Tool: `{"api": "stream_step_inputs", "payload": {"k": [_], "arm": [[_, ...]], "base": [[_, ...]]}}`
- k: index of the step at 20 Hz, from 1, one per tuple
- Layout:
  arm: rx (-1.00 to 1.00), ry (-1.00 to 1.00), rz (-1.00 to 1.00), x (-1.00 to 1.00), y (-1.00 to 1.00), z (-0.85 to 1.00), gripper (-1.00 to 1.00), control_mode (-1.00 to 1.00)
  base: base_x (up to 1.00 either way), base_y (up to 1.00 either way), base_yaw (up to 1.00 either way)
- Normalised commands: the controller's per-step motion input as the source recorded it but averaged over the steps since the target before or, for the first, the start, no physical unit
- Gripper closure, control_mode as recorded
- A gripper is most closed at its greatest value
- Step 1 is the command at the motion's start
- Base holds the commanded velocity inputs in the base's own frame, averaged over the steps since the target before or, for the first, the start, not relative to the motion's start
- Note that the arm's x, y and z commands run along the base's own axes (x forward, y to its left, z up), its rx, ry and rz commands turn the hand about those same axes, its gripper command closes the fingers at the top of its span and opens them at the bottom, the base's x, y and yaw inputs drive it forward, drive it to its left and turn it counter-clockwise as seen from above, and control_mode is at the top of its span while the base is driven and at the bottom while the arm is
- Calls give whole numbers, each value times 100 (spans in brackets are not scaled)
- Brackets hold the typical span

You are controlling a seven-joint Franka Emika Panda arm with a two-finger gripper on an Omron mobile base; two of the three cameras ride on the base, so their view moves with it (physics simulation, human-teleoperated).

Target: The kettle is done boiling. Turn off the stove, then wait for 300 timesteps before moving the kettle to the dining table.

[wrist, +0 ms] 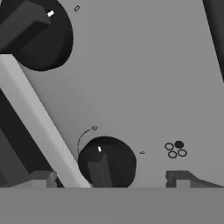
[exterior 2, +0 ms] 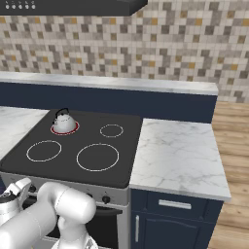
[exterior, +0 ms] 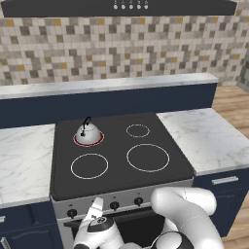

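The kettle (exterior: 88, 133) sits on a red-glowing ring at the upper left of the black stove (exterior: 121, 170), near its back and left edges, and the three other rings are bare. In the hand view, the gripper (wrist: 111, 177) is open, its two fingertips (wrist: 41, 178) wide apart on both sides of a black knob (wrist: 107, 162) on the steel front panel (wrist: 144, 78). A second knob (wrist: 37, 33) is at the upper left, well apart.

Open cooktop (exterior: 116, 146) surrounds the kettle (exterior: 88, 133). A knob (wrist: 107, 162) sits between the spread tool (wrist: 109, 178) fingers; another knob (wrist: 37, 35) stands apart.
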Motion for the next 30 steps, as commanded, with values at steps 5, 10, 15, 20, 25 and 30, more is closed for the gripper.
{"api": "stream_step_inputs", "payload": {"k": [5, 10, 15, 20, 25, 30], "arm": [[0, 0, 0, 14, 8, -15, -100, -100], [0, -1, 0, 14, 1, -13, -100, -100], [0, -7, 0, 14, 0, -14, -100, -100], [5, -15, 0, 5, -4, -4, -100, -100], [6, -13, 0, 3, -10, 0, -100, -100], [5, -8, 0, 12, -1, 0, 100, -100]], "base": [[0, 0, 0], [0, 0, 0], [0, 0, 0], [0, 0, 0], [0, 0, 0], [0, 0, 0]]}}
